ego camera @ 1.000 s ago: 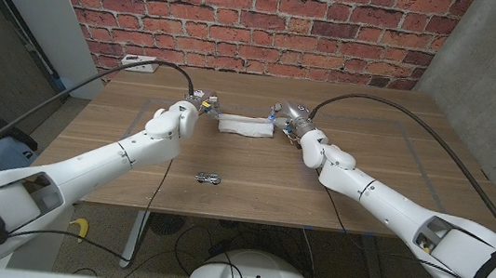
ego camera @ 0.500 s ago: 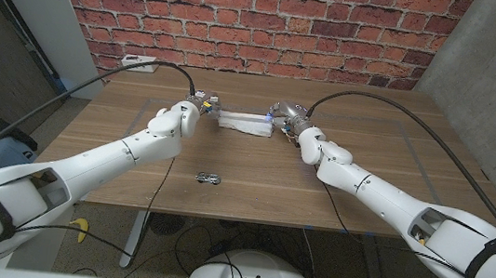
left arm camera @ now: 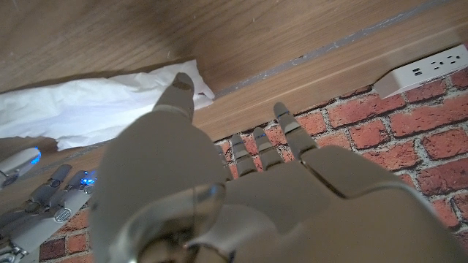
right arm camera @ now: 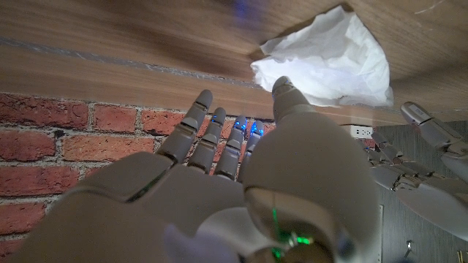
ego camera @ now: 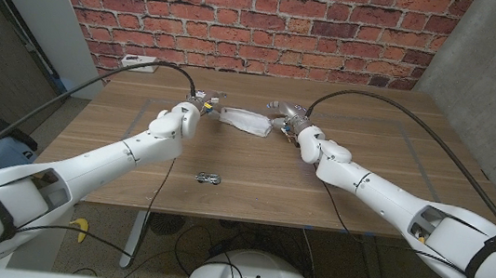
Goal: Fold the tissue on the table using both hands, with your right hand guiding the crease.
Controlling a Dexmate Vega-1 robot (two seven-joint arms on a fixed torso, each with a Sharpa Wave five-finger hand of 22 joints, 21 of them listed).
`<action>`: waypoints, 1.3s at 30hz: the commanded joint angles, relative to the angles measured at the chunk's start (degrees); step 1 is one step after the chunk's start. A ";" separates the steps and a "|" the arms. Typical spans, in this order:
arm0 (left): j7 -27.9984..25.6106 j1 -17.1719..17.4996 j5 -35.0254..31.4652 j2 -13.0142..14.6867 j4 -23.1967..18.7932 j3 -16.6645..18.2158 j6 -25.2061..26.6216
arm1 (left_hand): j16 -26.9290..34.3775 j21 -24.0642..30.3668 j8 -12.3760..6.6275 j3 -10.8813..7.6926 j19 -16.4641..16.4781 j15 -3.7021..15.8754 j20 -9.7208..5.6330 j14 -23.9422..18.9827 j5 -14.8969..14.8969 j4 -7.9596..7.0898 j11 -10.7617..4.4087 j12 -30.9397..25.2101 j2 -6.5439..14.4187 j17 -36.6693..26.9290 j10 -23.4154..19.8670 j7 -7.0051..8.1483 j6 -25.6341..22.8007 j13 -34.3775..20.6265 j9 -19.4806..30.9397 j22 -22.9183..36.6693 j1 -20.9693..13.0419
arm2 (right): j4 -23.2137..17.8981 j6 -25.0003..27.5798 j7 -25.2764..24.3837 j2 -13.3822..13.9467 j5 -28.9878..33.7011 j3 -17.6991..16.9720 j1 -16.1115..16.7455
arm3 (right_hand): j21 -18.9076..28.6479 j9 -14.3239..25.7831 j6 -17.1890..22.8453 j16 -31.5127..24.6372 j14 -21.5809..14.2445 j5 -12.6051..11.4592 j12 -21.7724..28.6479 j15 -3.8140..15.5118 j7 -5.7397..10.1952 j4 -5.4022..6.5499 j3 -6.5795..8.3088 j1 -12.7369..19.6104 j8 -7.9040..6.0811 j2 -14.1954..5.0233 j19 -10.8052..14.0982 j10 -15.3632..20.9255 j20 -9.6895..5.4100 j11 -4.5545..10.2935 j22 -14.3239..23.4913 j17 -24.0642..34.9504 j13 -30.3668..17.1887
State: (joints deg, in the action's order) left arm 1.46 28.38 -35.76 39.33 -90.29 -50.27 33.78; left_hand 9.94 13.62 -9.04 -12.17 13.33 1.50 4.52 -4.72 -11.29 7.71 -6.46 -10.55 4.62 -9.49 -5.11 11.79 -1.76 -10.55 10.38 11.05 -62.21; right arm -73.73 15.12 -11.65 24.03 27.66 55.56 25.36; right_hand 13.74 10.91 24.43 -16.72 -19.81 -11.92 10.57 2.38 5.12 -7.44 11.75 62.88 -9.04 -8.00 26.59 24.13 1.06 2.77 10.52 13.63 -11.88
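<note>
The fold is in hand right now: the thin white paper tissue [ego camera: 244, 119] is sitting at the far middle of the brown wooden table [ego camera: 348, 202], stretched between the two hands, and it is looking like a letting-go, both hands opening, rather than the crease itself.

The robot's left hand [ego camera: 197, 111] is meeting the tissue's left end, and in the left wrist view its thumb [left arm camera: 178, 93] is lying against the tissue's corner with the other fingers reaching past it, apart; it is opening and letting go. The robot's right hand [ego camera: 286, 118] is working at the right end, its thumb [right arm camera: 287, 91] touching the tissue's edge in the right wrist view, fingers spread beyond; it too is opening and letting go.

The tissue is showing as a narrow, crumpled band, bunched and puffed at the right end, flatter toward the left, slightly slanted across the table.

Next move, by my reckoning: the right hand needs to bring its edge over and press along the fold line while the left is pinning its end down.
</note>
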 commanded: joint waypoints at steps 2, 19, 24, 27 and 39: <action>-1.09 1.39 0.36 1.08 -1.86 0.79 -0.46 | -0.06 -0.49 -1.17 0.84 -0.97 0.11 -0.13 1.02 -0.63 -0.46 -0.01 -0.05 -0.35 -0.25 1.36 0.06 1.20 -0.26 -0.03 0.34 1.47 | -4.01 -0.02 -0.48 1.81 -0.78 -0.90 1.86 | -0.25 0.10 1.81 -0.15 -0.01 -0.24 0.66 5.20 -0.25 0.90 -0.65 -1.63 -1.78 -0.11 -0.04 0.74 0.30 -0.82 0.28 0.36 -0.15; 2.67 4.03 12.43 3.65 -3.32 6.31 -8.80 | 0.58 -0.90 -3.63 2.64 -3.17 2.27 0.58 -1.50 -0.57 -5.09 0.88 -2.04 3.75 -0.60 -5.33 -4.25 -13.94 -0.21 -0.05 0.69 10.56 | -13.56 0.80 3.78 5.98 -1.74 -3.02 6.08 | -0.51 0.06 7.07 0.30 -1.37 0.45 1.64 3.42 -2.60 5.64 -4.01 -11.29 -2.70 0.73 -0.26 3.47 2.38 -3.35 0.29 0.40 -0.36; 4.46 4.06 15.08 4.13 -3.07 6.84 -9.78 | 0.04 -1.93 -1.91 3.31 -6.84 1.92 0.78 1.01 -0.05 -7.29 1.15 -1.14 4.32 -0.64 -3.76 -5.60 -12.45 -0.14 -0.25 0.71 14.91 | -15.18 1.93 7.55 6.51 -1.75 -2.61 5.86 | -1.22 0.03 4.20 1.99 0.95 0.10 0.81 2.45 -2.24 5.57 -4.52 -12.50 -1.63 1.65 -1.90 1.22 2.91 -2.56 0.25 -0.12 -0.29; 6.03 3.64 15.90 4.32 -2.99 6.54 -9.60 | -0.21 -2.54 -0.87 4.05 -9.94 1.52 1.00 3.79 0.12 -9.46 0.88 -0.59 4.62 -0.70 -2.17 -5.53 -9.71 -0.10 -0.32 0.66 18.97 | -15.84 2.78 9.72 6.67 -1.68 -2.27 5.59 | -1.54 0.01 3.05 2.90 2.49 -0.09 0.31 2.22 -1.96 5.42 -4.77 -12.92 -1.45 2.17 -2.68 -0.44 3.00 -1.73 0.20 -0.35 -0.22; 10.26 1.64 17.88 4.18 -1.83 4.99 -9.12 | -0.12 -3.13 -0.76 7.23 -18.06 -0.12 2.78 9.88 -0.27 -14.33 1.36 -0.55 3.12 -0.70 0.11 -6.32 -4.43 -0.01 -0.41 0.41 28.83 | -16.36 4.77 12.89 6.27 0.78 -0.56 4.67 | -2.08 -0.04 1.97 4.61 5.45 -1.24 0.25 1.72 -0.20 3.03 -4.19 -10.64 -1.78 3.08 -4.45 -2.46 3.16 1.56 0.06 -1.21 -0.01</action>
State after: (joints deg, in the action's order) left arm 8.48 31.33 -20.42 43.30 -93.02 -44.47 25.02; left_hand 9.70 10.58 -9.91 -5.17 -3.89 1.41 7.01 4.22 -11.22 -5.95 -4.80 -11.20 7.72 -10.01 -5.34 5.71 -6.50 -10.38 9.85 11.45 -34.50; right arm -88.89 18.26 -1.92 30.29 26.79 53.83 30.57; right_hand 11.65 10.93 26.26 -12.25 -14.91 -12.68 10.80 2.37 4.52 -3.72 7.32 51.02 -10.78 -4.67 22.39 21.35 4.20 3.32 10.44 12.50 -11.82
